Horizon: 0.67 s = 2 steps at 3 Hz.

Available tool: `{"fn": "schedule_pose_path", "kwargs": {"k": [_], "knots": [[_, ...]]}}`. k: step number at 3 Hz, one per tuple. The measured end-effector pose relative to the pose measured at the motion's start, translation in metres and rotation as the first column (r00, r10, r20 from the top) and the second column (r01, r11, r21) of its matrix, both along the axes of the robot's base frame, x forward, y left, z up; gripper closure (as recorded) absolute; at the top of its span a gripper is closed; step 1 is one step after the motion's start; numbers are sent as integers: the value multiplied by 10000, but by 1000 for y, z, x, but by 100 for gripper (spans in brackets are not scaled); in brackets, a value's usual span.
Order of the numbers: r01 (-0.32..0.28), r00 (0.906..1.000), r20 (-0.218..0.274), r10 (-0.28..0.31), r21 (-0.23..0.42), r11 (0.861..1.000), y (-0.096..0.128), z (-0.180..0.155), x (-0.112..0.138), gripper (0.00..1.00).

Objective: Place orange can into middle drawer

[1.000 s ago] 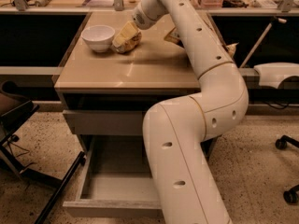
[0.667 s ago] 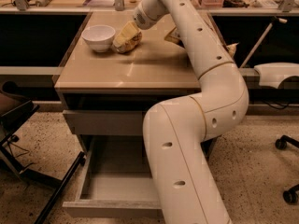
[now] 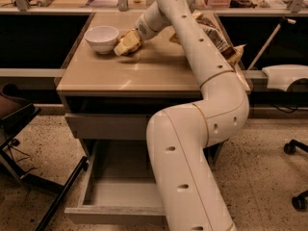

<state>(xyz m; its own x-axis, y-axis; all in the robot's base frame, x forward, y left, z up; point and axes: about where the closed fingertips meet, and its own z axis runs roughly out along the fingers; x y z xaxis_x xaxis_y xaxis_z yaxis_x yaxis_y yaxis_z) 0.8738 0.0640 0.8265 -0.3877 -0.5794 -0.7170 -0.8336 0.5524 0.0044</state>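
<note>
Well, the gripper (image 3: pixel 129 40) sits low over the far part of the wooden table (image 3: pixel 120 76), at the end of the long white arm (image 3: pixel 202 129) that rises from the foreground and bends back over the tabletop. It is just right of the white bowl (image 3: pixel 102 37), close to it, though contact between them cannot be judged. The yellow-gold shape at the arm's tip is the gripper itself, just above the tabletop (the orange can and gripper run together there, so I cannot tell whether the can is gripped or only lies beside the gripper). Behind the arm, on the right side of the table, lies a white, brown and yellow snack bag (image 3: pixel 219 40), partly hidden by the arm.

Below the tabletop, a grey drawer front (image 3: pixel 106 125) is nearly flush with the cabinet. Under it the middle drawer (image 3: pixel 115 214) stands pulled out toward the camera, its smooth grey inside showing, its right part covered by the arm. A dark chair (image 3: pixel 17 117) stands at the left on the speckled floor (image 3: pixel 269 186).
</note>
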Motion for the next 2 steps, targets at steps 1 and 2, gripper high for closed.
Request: {"fn": "schedule_pose_path", "kwargs": {"k": [1, 2], "knots": [[0, 10000, 0, 0, 0, 10000, 0, 0, 0, 19], [-1, 10000, 0, 1, 0, 10000, 0, 0, 0, 42]]}}
